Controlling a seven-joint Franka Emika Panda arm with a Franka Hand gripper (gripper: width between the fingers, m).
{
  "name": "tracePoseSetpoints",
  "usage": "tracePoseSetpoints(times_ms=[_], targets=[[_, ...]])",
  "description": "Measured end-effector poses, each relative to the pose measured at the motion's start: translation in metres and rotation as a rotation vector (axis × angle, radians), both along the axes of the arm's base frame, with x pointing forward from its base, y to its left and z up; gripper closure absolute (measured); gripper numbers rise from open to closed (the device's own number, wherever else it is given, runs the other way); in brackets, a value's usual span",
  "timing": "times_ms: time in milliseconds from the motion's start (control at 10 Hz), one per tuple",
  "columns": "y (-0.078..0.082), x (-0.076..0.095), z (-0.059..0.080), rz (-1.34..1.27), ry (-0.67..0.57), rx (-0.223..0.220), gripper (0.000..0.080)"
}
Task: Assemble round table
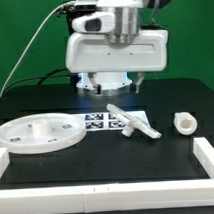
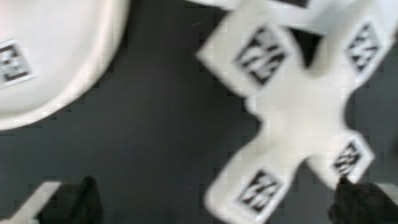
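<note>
The large rimmed round disc [image 1: 38, 134] lies flat on the black table at the exterior view's left. Its rim also shows in the wrist view [image 2: 54, 60]. The flat base piece [image 1: 135, 125] lies slanted by the marker board. It fills the wrist view as a white tagged piece with spreading arms [image 2: 281, 105]. The short thick cylinder leg [image 1: 183, 123] lies at the exterior view's right. My gripper [image 1: 112, 87] hangs above the near end of the base piece, open and empty. In the wrist view my gripper [image 2: 214, 205] has dark fingertips [image 2: 71, 205] set wide apart, and one end of the base piece lies between them.
The marker board [image 1: 103, 120] lies flat in the middle, partly under the base piece. White straight border rails [image 1: 107, 165] run along the front, and along the left and right sides of the table. A green wall stands behind.
</note>
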State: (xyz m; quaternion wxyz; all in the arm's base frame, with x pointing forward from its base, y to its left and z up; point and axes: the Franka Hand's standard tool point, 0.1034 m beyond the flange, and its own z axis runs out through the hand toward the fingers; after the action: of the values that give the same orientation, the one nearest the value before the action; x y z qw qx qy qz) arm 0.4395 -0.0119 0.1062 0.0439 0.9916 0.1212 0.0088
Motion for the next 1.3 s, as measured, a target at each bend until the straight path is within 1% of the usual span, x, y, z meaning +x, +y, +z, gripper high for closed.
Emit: tracePoseSetpoints(times_ms=[100,400,500,600,700,800,900,1000,1100,1300], targets=[[-0.003,0.008,0.004,0.000,-0.009,-0.004,0.0151],[-0.003,0.007,0.002,0.001,-0.006,-0.005,0.0151],[-0.008,0.005,0.002,0.020,-0.003,0.001,0.0151],[-0.034,0.000,0.002,0.077,0.008,0.044,0.0151],[-0.063,-0.006,0.004,0.091,0.016,0.079,0.0151],[-0.085,-0.010,0.007,0.126,0.015,0.092,0.0151],[-0.104,-0.018,0.005,0.137,-0.010,0.091,0.0151],[-0.111,-0.026,0.002,0.124,-0.026,0.079,0.0151],[-0.108,-0.028,0.000,0.119,-0.024,0.076,0.0151],[-0.111,-0.028,-0.002,0.118,-0.020,0.071,0.0151]])
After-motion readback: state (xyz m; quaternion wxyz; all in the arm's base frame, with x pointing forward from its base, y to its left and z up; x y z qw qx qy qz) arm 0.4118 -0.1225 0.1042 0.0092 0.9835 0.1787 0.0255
